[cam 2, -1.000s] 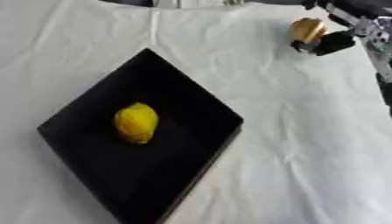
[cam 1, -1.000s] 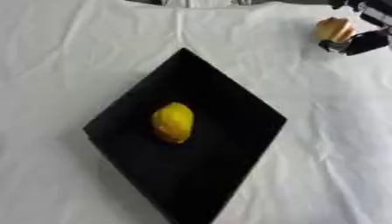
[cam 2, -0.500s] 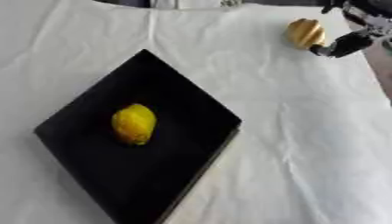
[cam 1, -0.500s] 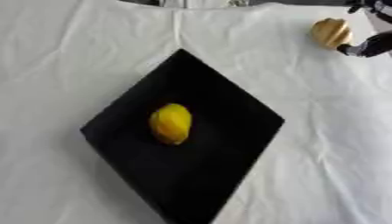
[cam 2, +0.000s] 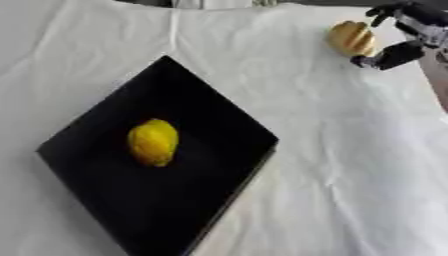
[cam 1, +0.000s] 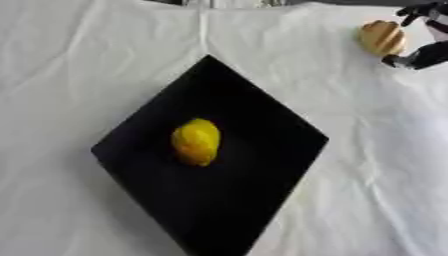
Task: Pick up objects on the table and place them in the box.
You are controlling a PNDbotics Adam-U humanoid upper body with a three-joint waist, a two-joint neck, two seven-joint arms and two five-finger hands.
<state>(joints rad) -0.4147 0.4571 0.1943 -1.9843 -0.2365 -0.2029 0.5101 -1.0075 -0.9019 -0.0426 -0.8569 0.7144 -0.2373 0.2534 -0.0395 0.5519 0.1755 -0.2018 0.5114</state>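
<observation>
White cloth covers the whole table [cam 1: 79, 60], with a black box [cam 1: 254, 200] set cornerwise in the middle and a yellow lemon [cam 1: 196, 141] already inside. Over at the far right corner the right hand [cam 2: 404, 34] has its fingers wide open beside a tan, ridged piece [cam 2: 350, 38]. That doesn't look like a hold to me; lifting now would leave it on the table.

Right hand [cam 2: 404, 30]: black fingers, silver-grey segments at joints, glossy casing, partly cut off by frame edge.
</observation>
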